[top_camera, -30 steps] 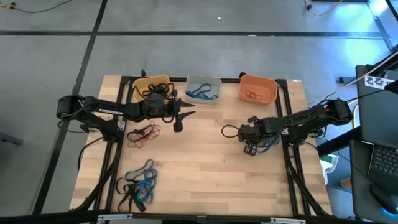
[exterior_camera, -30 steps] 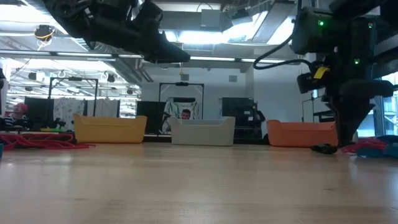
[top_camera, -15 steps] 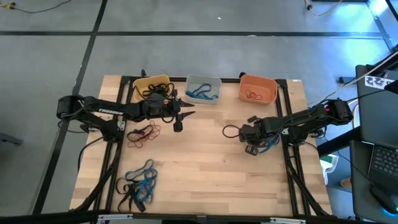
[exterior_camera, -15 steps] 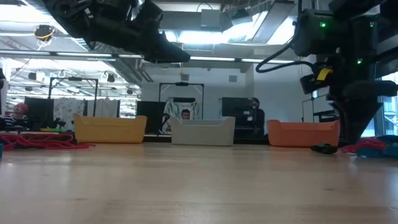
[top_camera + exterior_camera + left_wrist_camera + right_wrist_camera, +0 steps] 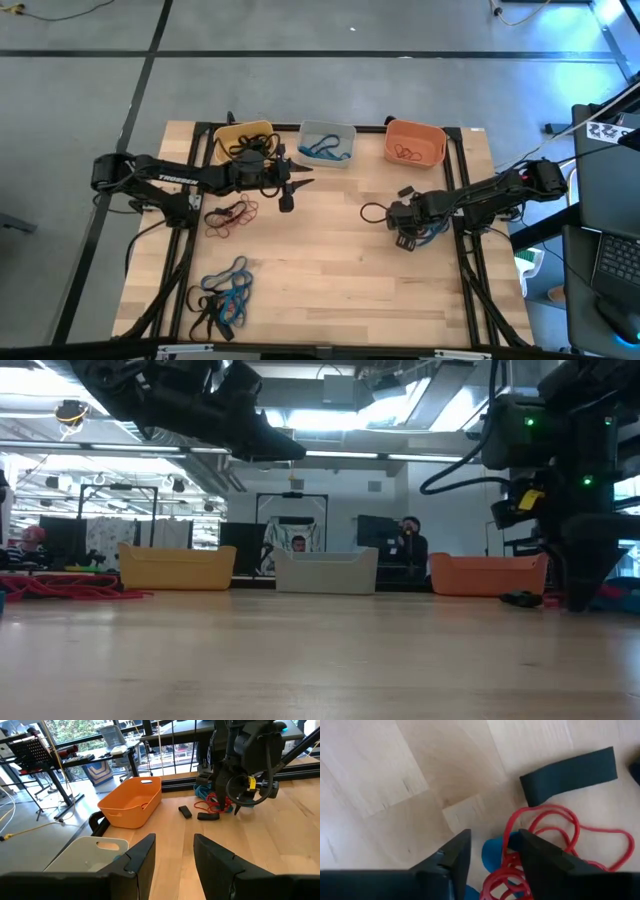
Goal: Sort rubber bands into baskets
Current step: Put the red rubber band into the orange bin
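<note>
I've got the right gripper (image 5: 405,236) low over the mixed band pile (image 5: 428,233) on the right side of the table (image 5: 330,260), so I'd call this the pick step, approach phase. In the right wrist view its fingers (image 5: 451,856) are parted w/ nothing between them, tips just over a red-orange band (image 5: 540,835) lying on a blue one (image 5: 494,856); a flat black band (image 5: 568,769) sits just beyond, apart from them. Next move as I see it: drop the last bit, straddle one strand of the red loop, close, lift w/o dragging the blue up too, then carry to the far edge. The left gripper (image 5: 289,190) hangs above the table near the yellow basket (image 5: 243,143), jaws apart & empty in its wrist view; that arm waits. Baskets sit in a row at the far edge: yellow on the left has black bands in it, pale grey basket (image 5: 327,142) in the middle has blue, orange basket (image 5: 415,143) on the right has red-orange. Still unsorted: a red-orange and black bunch (image 5: 231,215) near the left arm, and a blue/black heap (image 5: 224,296) at near left.
</note>
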